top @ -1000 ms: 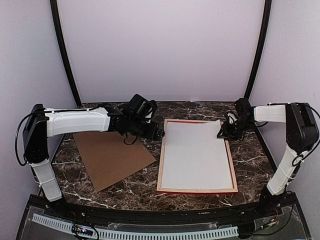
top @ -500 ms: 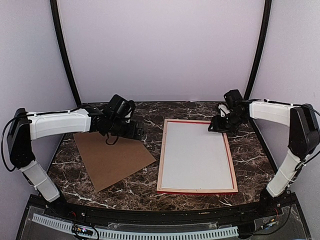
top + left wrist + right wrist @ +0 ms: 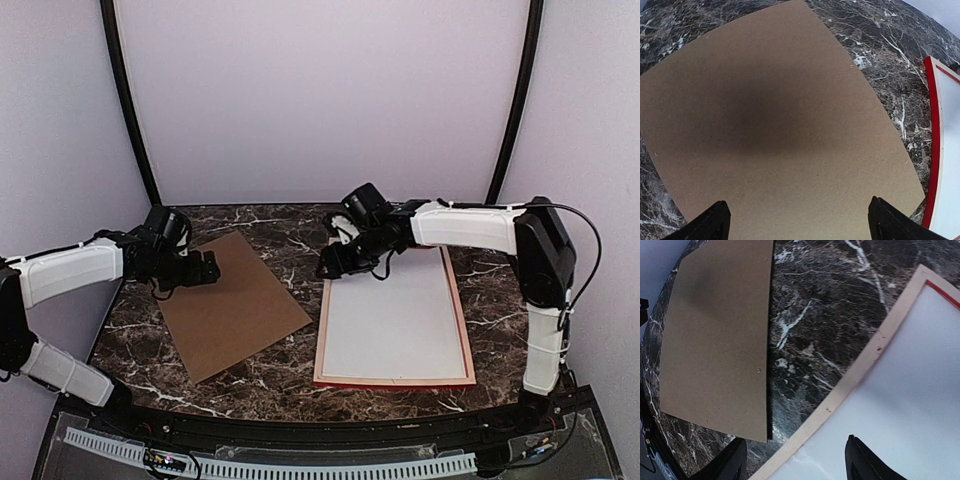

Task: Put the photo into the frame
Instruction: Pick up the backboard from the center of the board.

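Observation:
The frame (image 3: 321,335) lies flat at centre right, its pale wood side up with red showing along the edges. A white sheet (image 3: 392,305) lies flat inside it; no landscape print shows, so I cannot tell if this is the photo face down. My right gripper (image 3: 328,268) is open and empty above the frame's far left edge. In the right wrist view the gripper (image 3: 794,452) straddles the frame's pale edge (image 3: 865,357) and the sheet (image 3: 920,390). My left gripper (image 3: 205,268) is open and empty above the brown backing board (image 3: 235,310).
The backing board lies flat on the marble table (image 3: 290,375), left of the frame. In the left wrist view my gripper (image 3: 797,212) hovers over the board (image 3: 780,130), with the frame's red edge (image 3: 935,140) at right. The board (image 3: 715,340) also shows in the right wrist view.
The sheet's raised far right corner has dropped flat. My right gripper has swung from the frame's far right corner to its far left edge. My left gripper has drawn back left over the board.

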